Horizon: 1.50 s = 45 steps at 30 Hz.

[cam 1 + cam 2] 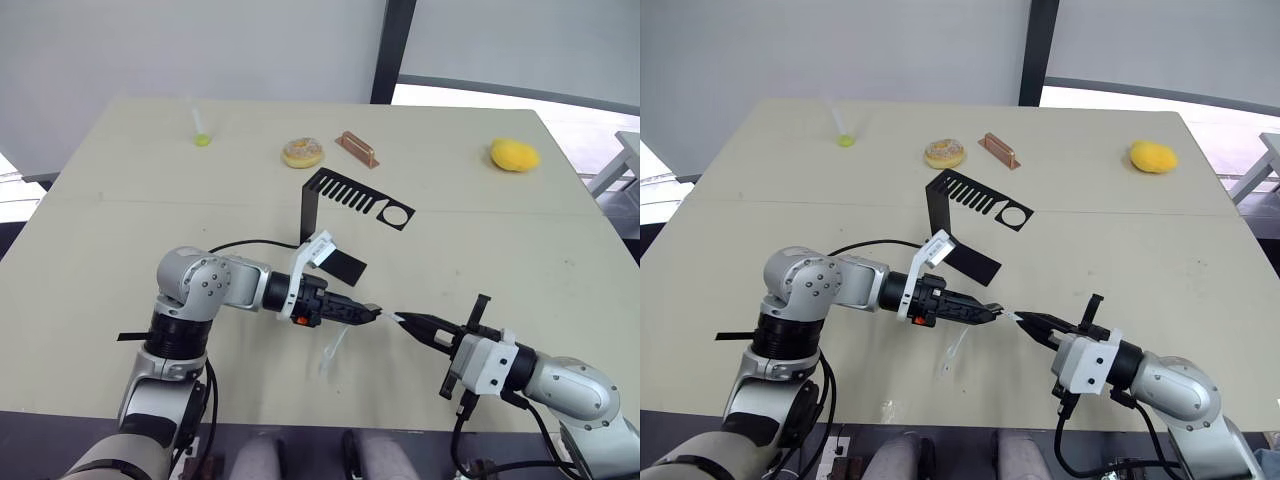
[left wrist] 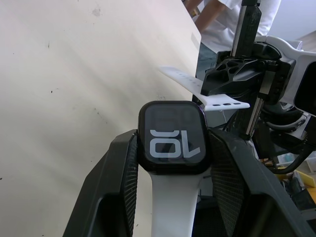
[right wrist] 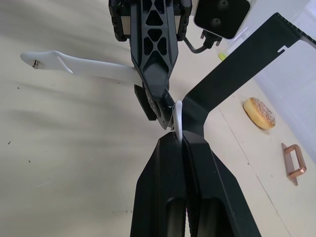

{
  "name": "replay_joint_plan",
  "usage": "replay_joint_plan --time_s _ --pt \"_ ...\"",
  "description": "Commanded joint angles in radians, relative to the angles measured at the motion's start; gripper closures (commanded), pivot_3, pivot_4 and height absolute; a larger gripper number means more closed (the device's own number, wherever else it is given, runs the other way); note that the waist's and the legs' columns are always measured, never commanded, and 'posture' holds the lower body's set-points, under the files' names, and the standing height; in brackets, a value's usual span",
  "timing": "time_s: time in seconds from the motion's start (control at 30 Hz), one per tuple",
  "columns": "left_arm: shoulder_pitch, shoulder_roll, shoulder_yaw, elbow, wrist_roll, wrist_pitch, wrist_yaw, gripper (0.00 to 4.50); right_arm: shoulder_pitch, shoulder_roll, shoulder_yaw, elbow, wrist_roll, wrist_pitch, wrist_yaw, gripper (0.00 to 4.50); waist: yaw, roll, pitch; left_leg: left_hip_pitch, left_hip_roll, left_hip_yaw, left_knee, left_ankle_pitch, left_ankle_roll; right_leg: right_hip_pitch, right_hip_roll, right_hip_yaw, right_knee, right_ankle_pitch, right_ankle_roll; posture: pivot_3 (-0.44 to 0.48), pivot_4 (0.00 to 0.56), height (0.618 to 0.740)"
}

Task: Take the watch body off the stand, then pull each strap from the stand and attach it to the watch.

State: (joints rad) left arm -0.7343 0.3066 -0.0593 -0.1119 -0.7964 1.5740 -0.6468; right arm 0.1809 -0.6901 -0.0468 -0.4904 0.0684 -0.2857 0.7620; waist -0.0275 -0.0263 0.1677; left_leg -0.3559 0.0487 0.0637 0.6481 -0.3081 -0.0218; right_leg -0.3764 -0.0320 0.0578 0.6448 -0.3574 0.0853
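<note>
My left gripper [image 1: 368, 313] is shut on the watch body [image 2: 173, 137], a small black case whose dark screen shows light digits. One white strap [image 1: 333, 350] is fixed to the case and hangs down toward the table. My right gripper [image 1: 402, 320] is shut on the second white strap [image 3: 178, 120], the one with small holes [image 2: 210, 91]. Its end sits just beside the watch body, and I cannot tell whether they touch. The black stand [image 1: 345, 195] is on the table behind both grippers, with its comb slots and ring hole bare.
At the far side of the table lie a doughnut [image 1: 303, 152], a brown block [image 1: 357, 149], a yellow lump [image 1: 514, 154] and a clear tube with a green tip [image 1: 200, 130]. A person in a white shirt [image 2: 217, 15] stands at the near edge of the table.
</note>
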Motion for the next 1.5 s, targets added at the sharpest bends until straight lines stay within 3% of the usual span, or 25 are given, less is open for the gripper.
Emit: replay_joint_plan --time_s 0.03,1.5 --pt "-0.01 -0.006 0.001 -0.037 -0.024 -0.001 -0.006 2.91 -0.005 0.005 -0.001 -0.012 0.009 -0.019 -0.007 4.5 0.0 0.0 0.0 0.0 0.0 0.0 0.0 0.0 0.0 0.0 0.0 0.0 0.0 0.0 0.0 0.0 0.15 0.74" --pt "-0.005 -0.007 0.0 -0.048 -0.028 0.01 -0.006 2.91 -0.004 0.005 0.006 -0.005 0.001 -0.027 -0.008 4.5 0.0 0.0 0.0 0.0 0.0 0.0 0.0 0.0 0.0 0.0 0.0 0.0 0.0 0.0 0.0 0.0 0.15 0.74"
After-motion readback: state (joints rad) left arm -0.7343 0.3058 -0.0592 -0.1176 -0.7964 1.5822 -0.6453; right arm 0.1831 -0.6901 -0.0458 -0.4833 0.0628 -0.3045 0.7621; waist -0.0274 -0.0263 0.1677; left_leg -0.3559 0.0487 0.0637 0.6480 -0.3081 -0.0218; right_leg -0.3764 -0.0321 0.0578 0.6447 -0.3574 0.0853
